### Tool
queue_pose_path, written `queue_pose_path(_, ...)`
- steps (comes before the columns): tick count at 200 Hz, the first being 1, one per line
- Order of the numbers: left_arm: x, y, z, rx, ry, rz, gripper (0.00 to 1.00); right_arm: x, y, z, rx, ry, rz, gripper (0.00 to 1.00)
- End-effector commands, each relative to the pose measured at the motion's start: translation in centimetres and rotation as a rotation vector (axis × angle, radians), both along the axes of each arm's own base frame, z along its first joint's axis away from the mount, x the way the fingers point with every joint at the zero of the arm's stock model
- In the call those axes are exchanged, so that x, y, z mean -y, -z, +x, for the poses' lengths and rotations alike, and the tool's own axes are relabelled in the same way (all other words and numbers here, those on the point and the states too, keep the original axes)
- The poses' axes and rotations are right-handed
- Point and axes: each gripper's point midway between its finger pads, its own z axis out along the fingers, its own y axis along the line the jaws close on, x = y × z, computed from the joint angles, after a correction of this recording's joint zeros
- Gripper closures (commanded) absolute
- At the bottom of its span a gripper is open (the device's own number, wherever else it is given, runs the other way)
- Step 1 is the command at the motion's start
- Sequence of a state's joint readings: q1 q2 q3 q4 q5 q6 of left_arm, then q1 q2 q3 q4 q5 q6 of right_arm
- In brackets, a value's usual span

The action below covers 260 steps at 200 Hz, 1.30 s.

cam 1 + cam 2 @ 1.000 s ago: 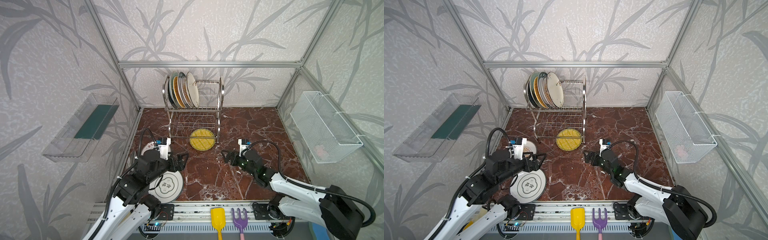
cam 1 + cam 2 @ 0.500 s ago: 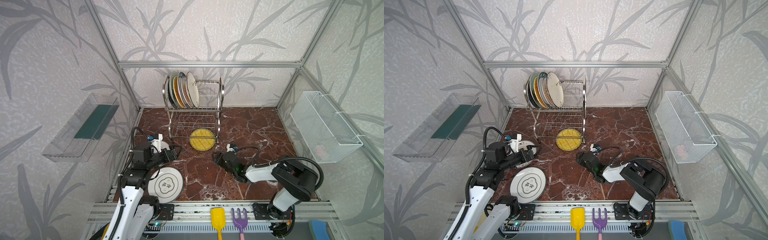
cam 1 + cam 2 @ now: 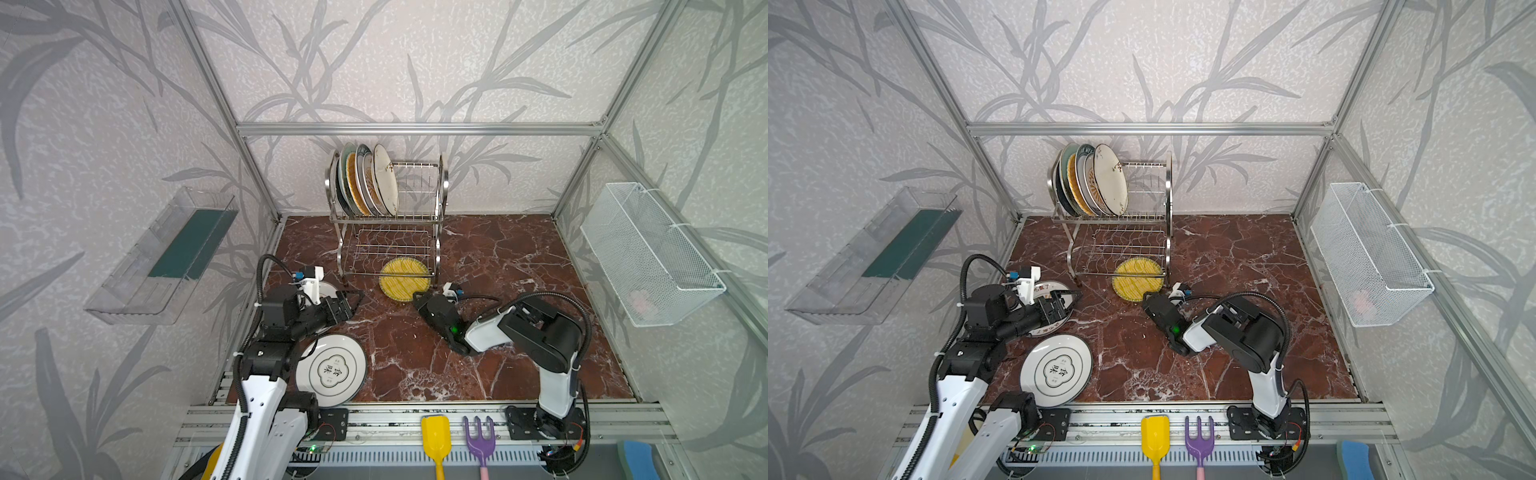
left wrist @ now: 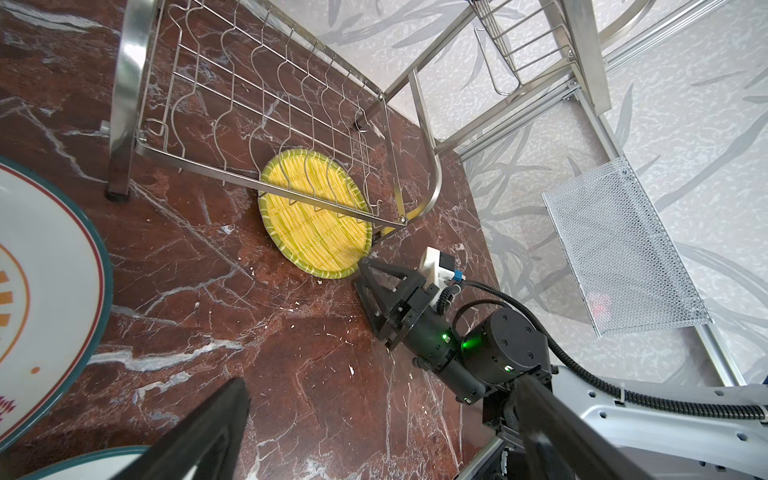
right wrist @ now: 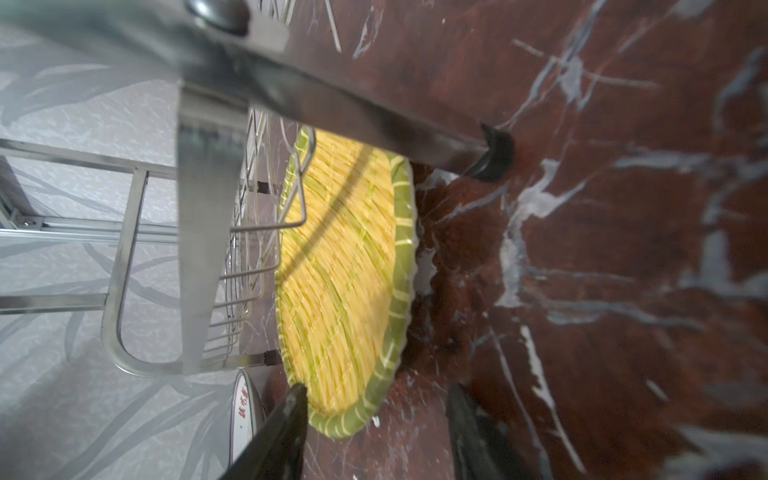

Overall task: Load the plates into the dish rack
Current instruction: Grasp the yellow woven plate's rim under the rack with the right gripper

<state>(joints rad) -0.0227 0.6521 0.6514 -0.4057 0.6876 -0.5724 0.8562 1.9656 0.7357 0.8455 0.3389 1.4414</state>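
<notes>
Top views, your stock counted from the left edge across:

1. Clear plastic tray [image 3: 160,257]: fixed on the left wall, off the marble surface [image 3: 519,257]. It has a dark green panel inside.
2. Left gripper [image 3: 352,300]: released, with its jaws spread wide. In the left wrist view you see its two fingers [image 4: 199,428] far apart. It hovers near the left edge, over item 3.
3. Sunburst plate [image 3: 1051,287]: flat by the left edge, mostly hidden under that arm. Its teal rim and orange marks [image 4: 50,270] show in the left wrist view.
4. Chinese-character plate [image 3: 332,370]: flat at the front left corner.
5. Dish rack [image 3: 441,195]: stands at the back edge, a little left of its middle.
6. Racked plates [image 3: 384,178]: upright and leaning, packed together at the left end of the rack's upper tier.
7. Yellow striped plate [image 3: 404,279]: flat on the surface, partly under the front right corner of the rack's lower tier.
8. Right gripper [image 3: 417,296]: low on the surface, just in front of item 7. In the right wrist view its jaws stand part-way apart with the plate's near rim [image 5: 353,419] between them. One finger [image 5: 286,415] lies over the plate's face and the other is on the marble side. They do not pinch the rim yet.
9. White mesh basket [image 3: 648,253]: hung on the right wall, with something pink inside.
10. Yellow spade [image 3: 435,436] and purple fork [image 3: 480,438]: on the rail below the front edge, about midway.
</notes>
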Motion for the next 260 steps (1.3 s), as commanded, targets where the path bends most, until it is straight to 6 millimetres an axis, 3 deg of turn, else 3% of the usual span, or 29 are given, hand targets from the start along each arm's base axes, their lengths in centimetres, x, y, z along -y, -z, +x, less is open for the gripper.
queue_pose_path(1,0.2,-0.5,0.0,0.028,0.012,-0.013,0.01,0.3,0.8,1.0,-0.029,0.065,0.046,0.51)
queue_pose_path(123,0.2,-0.9,-0.1,0.044,0.016,-0.024,0.01,1.7,4.8,1.5,-0.226,0.202,0.059,0.62)
queue_pose_path(170,0.2,-1.0,0.0,0.048,0.015,-0.029,0.01,1.8,5.9,1.5,-0.267,0.22,0.072,0.73)
queue_pose_path(260,0.2,-1.1,0.0,0.05,0.016,-0.039,0.01,1.7,5.5,0.9,-0.302,0.205,0.081,0.91)
